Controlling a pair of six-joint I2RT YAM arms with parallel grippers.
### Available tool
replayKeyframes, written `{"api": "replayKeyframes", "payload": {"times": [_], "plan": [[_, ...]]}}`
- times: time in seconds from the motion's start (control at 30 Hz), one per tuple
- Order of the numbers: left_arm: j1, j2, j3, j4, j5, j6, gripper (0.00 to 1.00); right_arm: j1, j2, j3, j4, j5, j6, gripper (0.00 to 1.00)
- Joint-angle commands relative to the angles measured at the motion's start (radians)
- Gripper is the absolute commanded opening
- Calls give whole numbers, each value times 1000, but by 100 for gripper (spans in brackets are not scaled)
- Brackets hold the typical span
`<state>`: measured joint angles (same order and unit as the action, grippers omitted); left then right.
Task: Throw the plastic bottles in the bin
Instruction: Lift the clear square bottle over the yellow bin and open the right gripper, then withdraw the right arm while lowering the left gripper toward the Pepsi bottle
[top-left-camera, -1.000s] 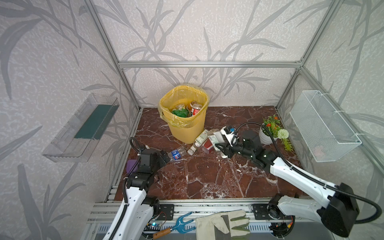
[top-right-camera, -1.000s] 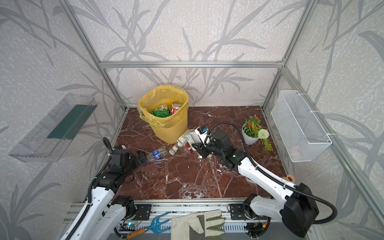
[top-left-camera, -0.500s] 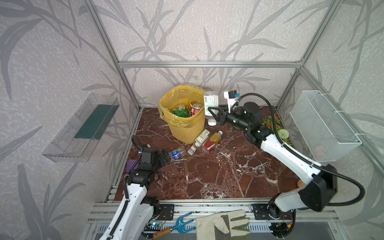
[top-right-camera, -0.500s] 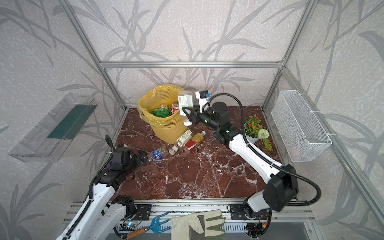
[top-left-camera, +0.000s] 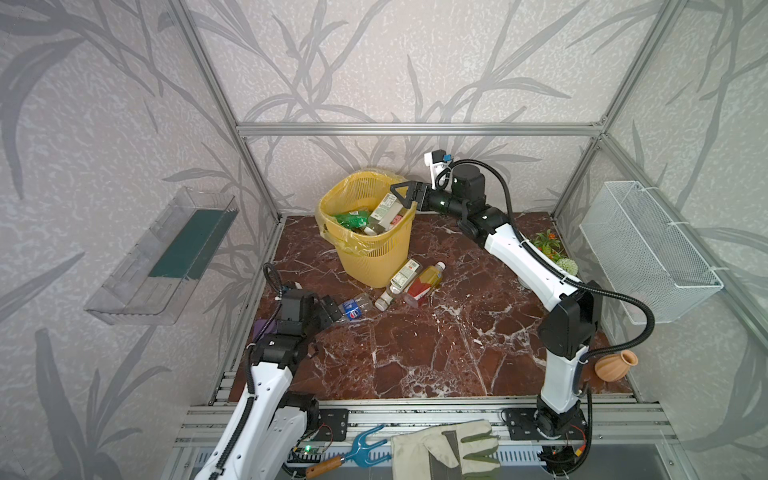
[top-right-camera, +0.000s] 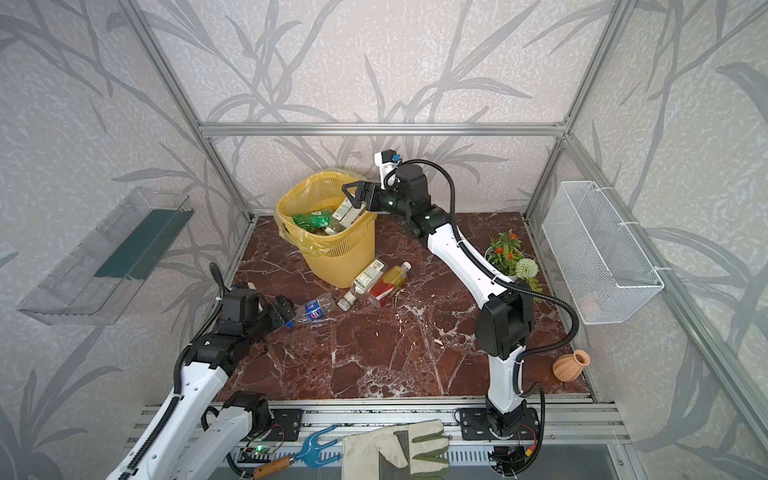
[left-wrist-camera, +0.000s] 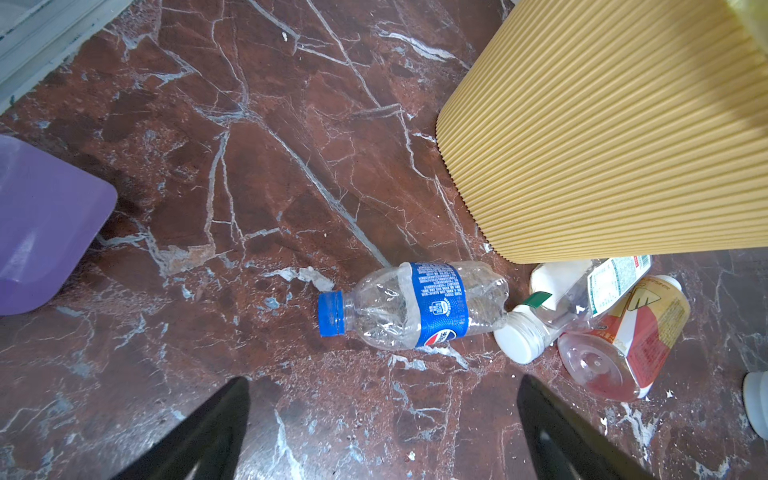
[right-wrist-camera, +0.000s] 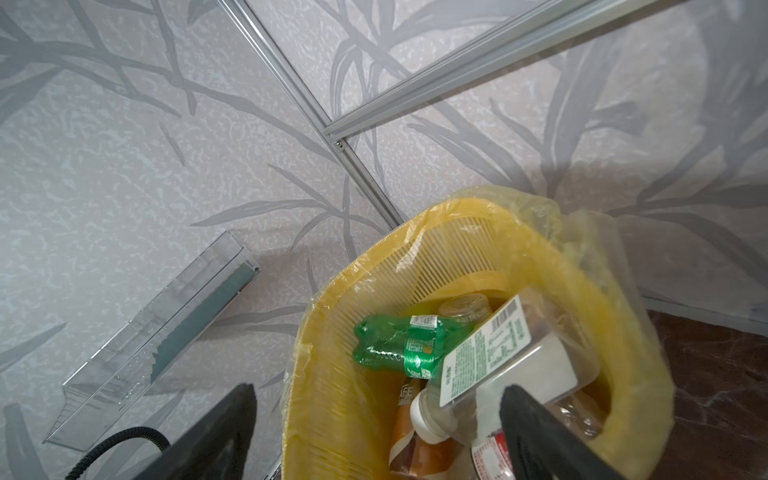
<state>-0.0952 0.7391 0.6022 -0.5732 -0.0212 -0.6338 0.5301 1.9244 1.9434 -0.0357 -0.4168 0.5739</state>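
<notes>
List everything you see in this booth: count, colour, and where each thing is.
bin: one, yellow, back of floor
binned bottles: several, green, clear, brown, inside bin
floor bottles: three, clear blue-label, clear white-label, amber red-label, lying before bin
tray: one, clear, left wall
wire basket: one, white, right wall
plant: one, green, red flowers, right side
vase: one, terracotta, front right corner
purple object: one, left floor edge
glove: one, white-green, front rail
rake: one, blue, front rail
left fingers: black, open, near blue-label bottle
right fingers: black, open, above bin
</notes>
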Motion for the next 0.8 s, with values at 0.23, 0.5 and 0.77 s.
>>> {"api": "replayKeyframes", "payload": {"times": [0.23,0.5,0.77], "plan": [[-41,36,42,-20,5,107,99,-30,-486,-538,221,72,-100,96],[-216,239,122,-13,-109,214,99,-113,-775,-1047,286,161,-111,99],[-222,516,278,-88,-88,400,99,-283,-994,-1390,299,191,57,100]]}}
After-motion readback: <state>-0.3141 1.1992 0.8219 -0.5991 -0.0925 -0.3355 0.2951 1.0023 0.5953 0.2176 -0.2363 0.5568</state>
